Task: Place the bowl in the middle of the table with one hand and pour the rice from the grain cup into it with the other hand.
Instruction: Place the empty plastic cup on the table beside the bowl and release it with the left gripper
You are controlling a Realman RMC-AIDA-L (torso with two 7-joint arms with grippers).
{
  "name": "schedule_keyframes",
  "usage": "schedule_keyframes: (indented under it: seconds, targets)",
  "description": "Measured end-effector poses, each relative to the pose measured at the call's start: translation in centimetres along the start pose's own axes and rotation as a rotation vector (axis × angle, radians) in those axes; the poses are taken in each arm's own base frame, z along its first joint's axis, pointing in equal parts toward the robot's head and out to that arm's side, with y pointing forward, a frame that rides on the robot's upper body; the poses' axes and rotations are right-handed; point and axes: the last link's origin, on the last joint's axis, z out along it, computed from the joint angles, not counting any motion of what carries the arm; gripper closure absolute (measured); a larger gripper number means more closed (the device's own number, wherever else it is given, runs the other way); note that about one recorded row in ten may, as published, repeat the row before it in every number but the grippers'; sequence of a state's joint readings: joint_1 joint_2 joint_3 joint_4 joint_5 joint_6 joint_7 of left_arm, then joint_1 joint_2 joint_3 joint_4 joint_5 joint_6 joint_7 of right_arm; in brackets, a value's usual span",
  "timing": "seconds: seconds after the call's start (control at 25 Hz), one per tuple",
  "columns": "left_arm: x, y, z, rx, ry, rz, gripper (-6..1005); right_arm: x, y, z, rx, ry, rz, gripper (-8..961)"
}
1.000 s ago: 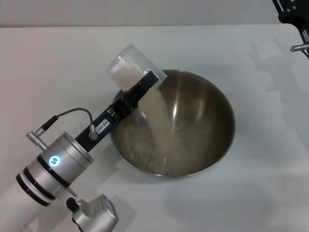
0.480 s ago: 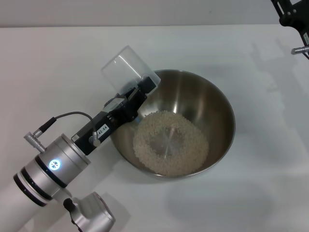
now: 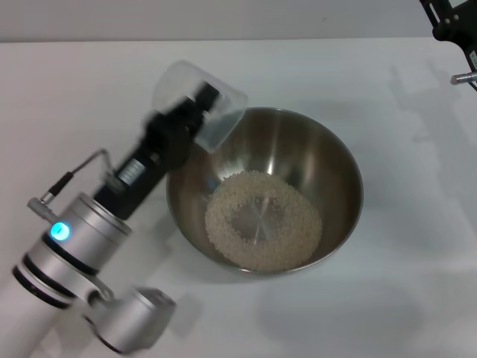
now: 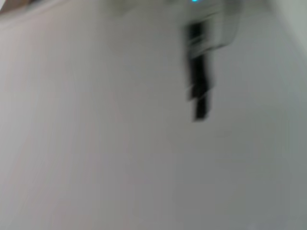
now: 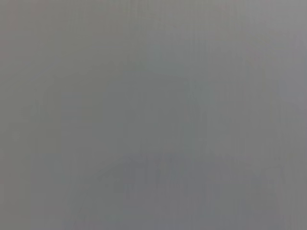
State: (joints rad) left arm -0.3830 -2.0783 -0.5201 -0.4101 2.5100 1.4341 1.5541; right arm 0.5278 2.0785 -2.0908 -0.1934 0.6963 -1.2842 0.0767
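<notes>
The steel bowl [image 3: 328, 160] stands on the white table [image 3: 74, 82] near its middle, with a heap of rice [image 3: 262, 220] in its bottom. My left gripper [image 3: 200, 106] is shut on the clear grain cup [image 3: 195, 88], which looks empty and lies tilted over the bowl's far-left rim, mouth toward the bowl. My right gripper [image 3: 453, 26] is at the far right corner, raised off the table and only partly in view. The left wrist view shows only a blurred pale surface with a dark streak; the right wrist view shows plain grey.
The table's far edge [image 3: 238, 39] runs along the top of the head view. My left arm's silver body [image 3: 71, 246] covers the near left part of the table.
The rice poured from the cup into the bowl and settled in a heap. The left arm has since swung the emptied cup back and to the left, rotating the wrist.
</notes>
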Motion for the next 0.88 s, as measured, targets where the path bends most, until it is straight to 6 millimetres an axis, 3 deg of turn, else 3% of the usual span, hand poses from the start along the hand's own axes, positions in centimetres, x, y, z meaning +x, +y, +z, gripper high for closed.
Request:
schedule_keyframes:
  seconds: [0.12, 0.16, 0.28, 0.32, 0.48, 0.52, 0.72, 0.88]
  targets:
    - [-2.1, -0.2, -0.5, 0.043, -0.138, -0.453, 972, 0.0, 0.0, 0.0, 0.000, 0.003, 0.000, 258]
    - [-2.1, -0.2, -0.5, 0.043, -0.138, -0.453, 972, 0.0, 0.0, 0.0, 0.000, 0.003, 0.000, 258]
    - [-3.8, 0.1, -0.9, 0.094, -0.264, -0.754, 972, 0.1, 0.0, 0.0, 0.001, 0.004, 0.002, 258]
    - [-4.8, 0.6, -1.3, 0.114, -0.349, -0.896, 972, 0.0, 0.0, -0.1, 0.002, 0.001, 0.006, 259]
    - [-5.9, 2.2, -2.0, 0.112, -0.491, -1.138, 971, 0.0, 0.0, -0.1, 0.000, 0.000, 0.009, 259]
    - [-6.3, 3.3, -2.4, 0.098, -0.564, -1.271, 971, 0.0, 0.1, -0.1, 0.000, 0.001, 0.010, 259]
    - [-6.6, 4.6, -3.2, 0.085, -0.658, -1.422, 971, 0.0, 0.1, -0.2, -0.001, 0.000, 0.011, 259]
    - [-6.7, 4.9, -3.4, 0.077, -0.675, -1.439, 970, 0.1, 0.0, -0.3, 0.000, 0.003, 0.008, 259]
